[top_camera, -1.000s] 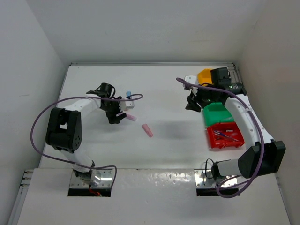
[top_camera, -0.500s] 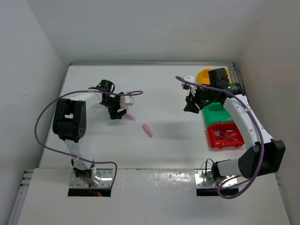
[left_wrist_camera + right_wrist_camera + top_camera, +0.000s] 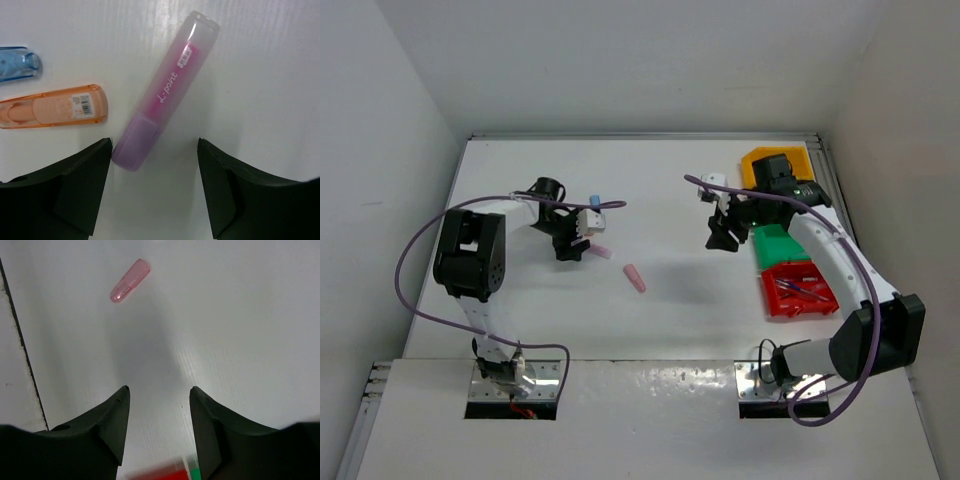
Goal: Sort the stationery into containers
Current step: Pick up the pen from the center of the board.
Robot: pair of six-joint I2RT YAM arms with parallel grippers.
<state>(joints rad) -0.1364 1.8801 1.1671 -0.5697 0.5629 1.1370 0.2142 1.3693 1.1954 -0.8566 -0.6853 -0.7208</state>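
A lilac-and-pink marker [image 3: 165, 90] lies on the white table, its lilac end close to the left fingertip of my open left gripper [image 3: 154, 145], with nothing held. Beside it lie an orange marker [image 3: 50, 106] and a blue item [image 3: 17, 64]. From above, my left gripper [image 3: 572, 246] sits beside the lilac marker [image 3: 601, 251] and the blue item [image 3: 593, 201]. A pink marker [image 3: 635, 278] lies alone mid-table. My right gripper [image 3: 720, 238] hangs open and empty, left of the green bin [image 3: 782, 245]. The pink marker [image 3: 130, 281] lies well ahead of the right gripper [image 3: 159, 390].
Yellow bin [image 3: 758, 160], green bin and red bin [image 3: 798, 292] line the right edge; the red one holds thin pens. The right arm crosses over the bins. White walls close the table at the back and sides. A purple cable loops off each arm.
My right gripper has moved left and a little nearer, away from the bins and out over the table. The left gripper shifted slightly beside the markers. Nothing was picked up.
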